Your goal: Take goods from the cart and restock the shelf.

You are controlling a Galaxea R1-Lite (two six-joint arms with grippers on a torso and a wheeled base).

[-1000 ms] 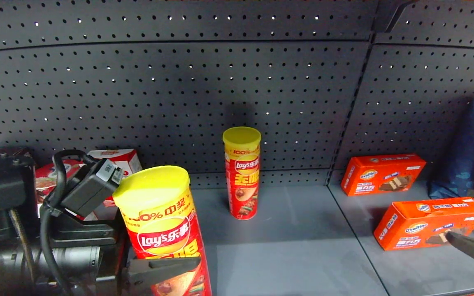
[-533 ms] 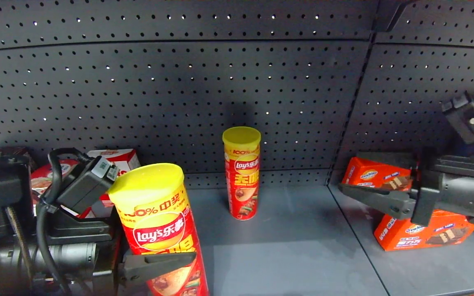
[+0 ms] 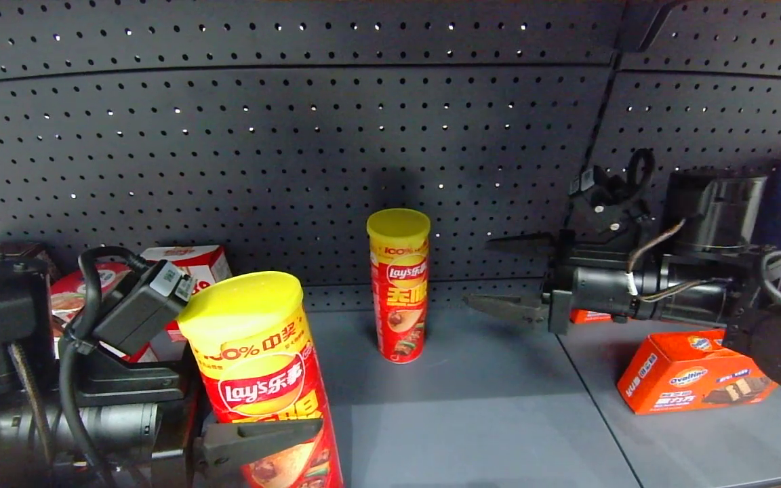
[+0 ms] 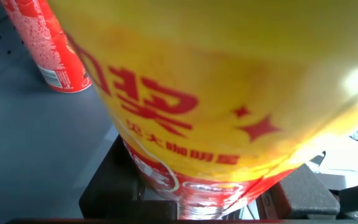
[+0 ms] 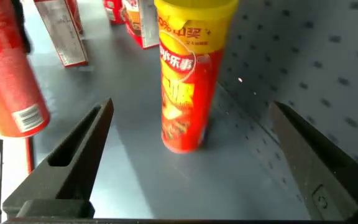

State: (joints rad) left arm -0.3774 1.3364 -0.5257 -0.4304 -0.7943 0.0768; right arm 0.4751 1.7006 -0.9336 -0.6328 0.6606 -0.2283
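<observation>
A red chip can with a yellow lid (image 3: pixel 398 285) stands upright on the grey shelf (image 3: pixel 472 407) near the pegboard back; it also appears as the standing can (image 5: pixel 188 74). My right gripper (image 3: pixel 509 274) is open, level with that can and just to its right, fingers (image 5: pixel 73 162) pointing at it. A second, nearer chip can (image 3: pixel 262 379) is held upright at the shelf's front left, with my left gripper (image 3: pixel 241 440) shut on it; its label (image 4: pixel 216 112) fills the left wrist view.
An orange box (image 3: pixel 692 373) lies at the front right, with another orange box (image 3: pixel 584 316) partly hidden behind my right arm. Red-and-white boxes (image 3: pixel 187 271) stand at the back left. Bare shelf lies between the two cans.
My right arm has swung in from the far right edge, passing over the orange boxes, and now sits beside the standing can. The left gripper and its can have barely moved.
</observation>
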